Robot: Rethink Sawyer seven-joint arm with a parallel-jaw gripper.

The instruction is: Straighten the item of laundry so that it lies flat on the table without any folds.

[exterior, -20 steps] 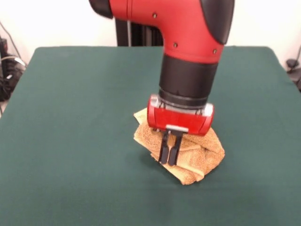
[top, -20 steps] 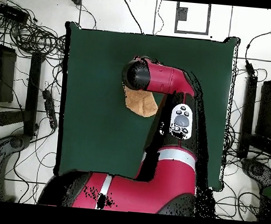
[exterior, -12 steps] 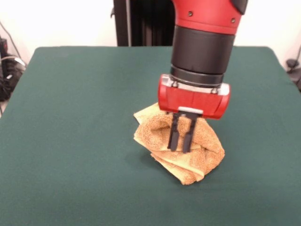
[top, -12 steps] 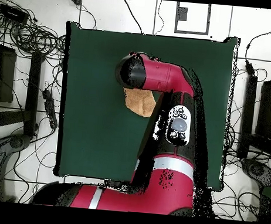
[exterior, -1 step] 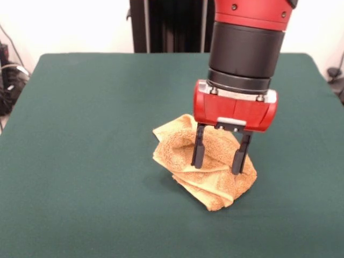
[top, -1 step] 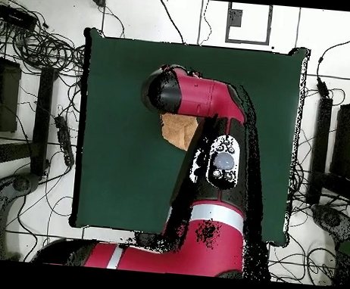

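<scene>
The item of laundry is an orange-tan terry towel, bunched into a folded heap a little right of the middle of the dark green table. My gripper hangs at a tilt over the heap with its two black fingers spread wide apart, open and holding nothing. Its tips are several centimetres above the towel. In the overhead view the red arm covers most of the towel, and the gripper itself is hidden under the arm.
Green table surface stretches out on all sides of the towel. Cables and equipment lie on the floor beyond the table's edges.
The gripper went from shut to wide open and shifted to the right in the front view, over the towel's middle. The towel kept its bunched shape.
</scene>
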